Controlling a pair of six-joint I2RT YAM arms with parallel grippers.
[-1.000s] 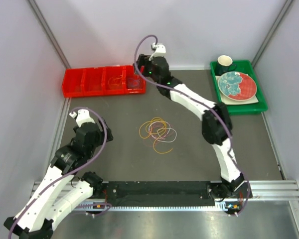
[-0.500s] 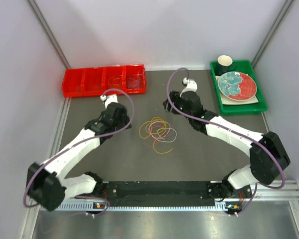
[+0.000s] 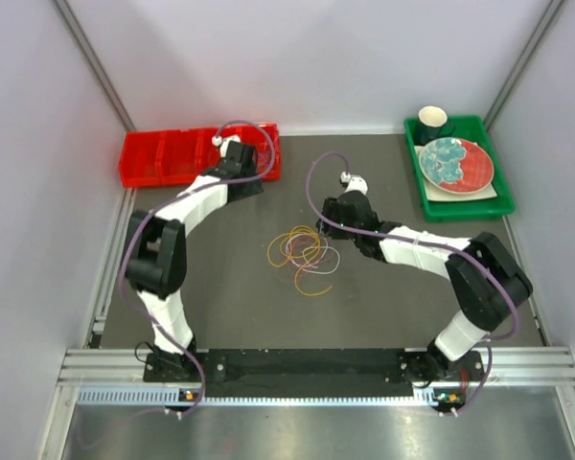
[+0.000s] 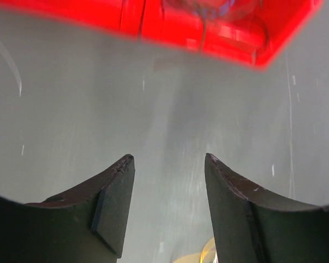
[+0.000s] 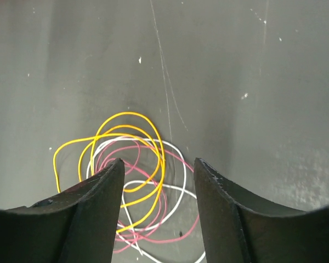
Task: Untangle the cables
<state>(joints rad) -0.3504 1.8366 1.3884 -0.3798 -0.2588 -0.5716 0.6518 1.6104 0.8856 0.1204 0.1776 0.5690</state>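
Observation:
The cables (image 3: 304, 251) lie in a loose tangle of orange, yellow, pink and white loops in the middle of the dark table. My right gripper (image 3: 324, 223) hovers just right of and behind the tangle. In the right wrist view it (image 5: 158, 161) is open, and the yellow, white and pink cables (image 5: 126, 113) lie on the mat beneath and between its fingers, untouched. My left gripper (image 3: 241, 159) reaches to the red bin (image 3: 163, 158). In the left wrist view it (image 4: 169, 159) is open over bare mat, with a yellow sliver (image 4: 204, 253) at the bottom edge.
The red bin (image 4: 219, 33) has several compartments and stands at the back left, with thin wires inside. A green tray (image 3: 460, 208) at the back right holds a patterned plate (image 3: 455, 163) and a dark cup (image 3: 433, 120). White walls close in the table.
My left arm has swung from the near left out to the red bin. My right arm has come back from the bin to the tangle. Both grippers' jaws have narrowed.

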